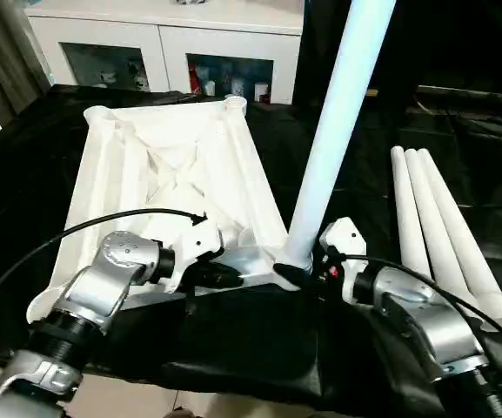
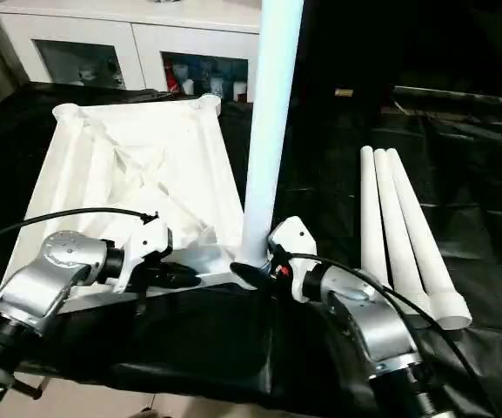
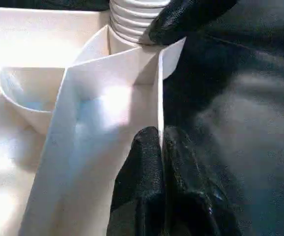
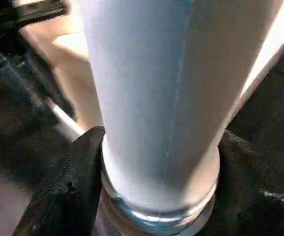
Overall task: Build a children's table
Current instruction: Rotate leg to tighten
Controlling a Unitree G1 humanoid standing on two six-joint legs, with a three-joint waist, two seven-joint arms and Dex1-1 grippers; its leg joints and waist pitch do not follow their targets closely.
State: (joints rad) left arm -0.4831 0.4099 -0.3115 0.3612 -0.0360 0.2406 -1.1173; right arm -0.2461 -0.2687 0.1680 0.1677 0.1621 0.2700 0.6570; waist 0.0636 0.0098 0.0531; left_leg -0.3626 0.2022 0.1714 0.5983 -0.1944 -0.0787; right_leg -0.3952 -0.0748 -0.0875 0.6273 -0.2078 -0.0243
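My right pincer (image 1: 307, 261) clamps the base of a long tapered white plastic leg (image 1: 333, 131) standing in the near corner socket of the upturned white ribbed tabletop (image 1: 172, 165). My left pincer (image 3: 161, 147) pinches its rim. Light, stiff, slippery: grip low.

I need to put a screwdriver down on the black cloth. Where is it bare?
Bare cloth lies between the table top and the three loose legs. The near corner is crowded: both grippers and the upright leg meet there.
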